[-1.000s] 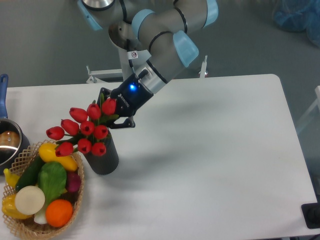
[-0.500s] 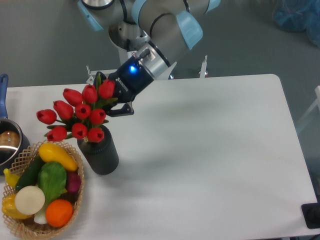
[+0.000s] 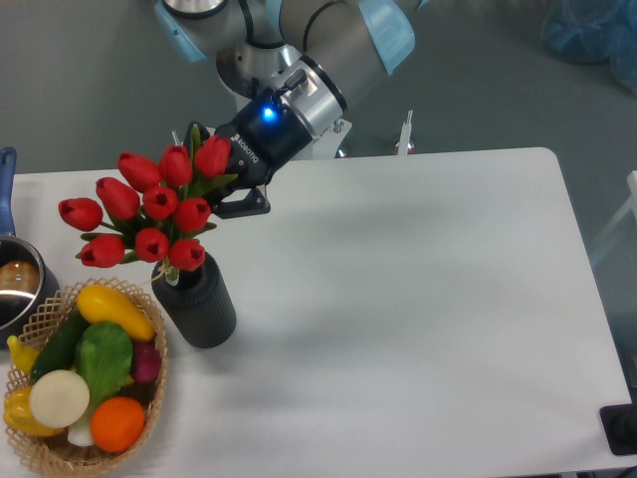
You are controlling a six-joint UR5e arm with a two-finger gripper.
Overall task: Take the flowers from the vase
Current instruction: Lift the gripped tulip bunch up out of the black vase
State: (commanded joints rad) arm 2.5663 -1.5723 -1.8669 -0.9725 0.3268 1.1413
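A bunch of red tulip flowers (image 3: pixel 149 207) with green leaves hangs over the dark ribbed vase (image 3: pixel 196 302), its lowest buds just above the vase's mouth. My gripper (image 3: pixel 221 199) is shut on the bunch from the right side, behind the buds, with one dark finger (image 3: pixel 245 204) showing past the leaves. The stems show below the buds, running down into the vase's mouth, so their ends are still inside the vase. The vase stands upright on the white table (image 3: pixel 418 299) at the left.
A wicker basket (image 3: pixel 85 383) of colourful fruit and vegetables sits at the front left, touching distance from the vase. A metal pot (image 3: pixel 15 284) with a blue handle is at the left edge. The arm's base stands behind the table's far edge.
My gripper has risen and drifted left with the flowers in it. The bunch now sits higher over the vase, which has stayed in place.
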